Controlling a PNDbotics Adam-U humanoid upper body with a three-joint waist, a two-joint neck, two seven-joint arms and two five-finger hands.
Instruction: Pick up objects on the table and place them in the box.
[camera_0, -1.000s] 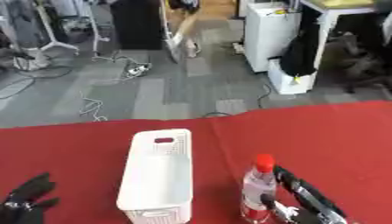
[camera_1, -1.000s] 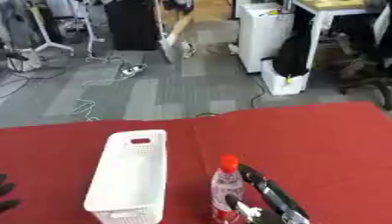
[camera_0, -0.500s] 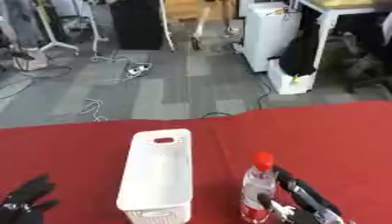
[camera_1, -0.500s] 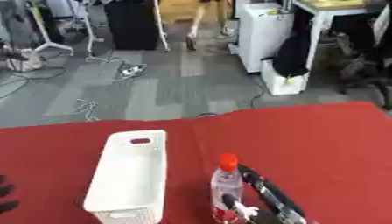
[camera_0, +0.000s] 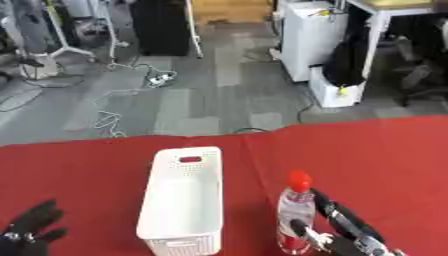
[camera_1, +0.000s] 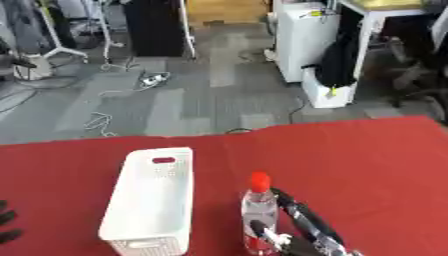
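Bottle, red-capped, stands just right of the white box; clear plastic, probably light and slippery. Right hand curls round its lower body, a sensible hold; left hand rests open, left of the box.

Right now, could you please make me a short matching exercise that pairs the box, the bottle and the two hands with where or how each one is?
Things:
1. white box
2. bottle
3. left hand
4. right hand

States:
A. open, at the lower left corner of the view
B. upright, red cap on top
C. fingers around the bottle
D. on the red tablecloth, nothing visible inside

Pairs: 1-D, 2-B, 3-A, 4-C
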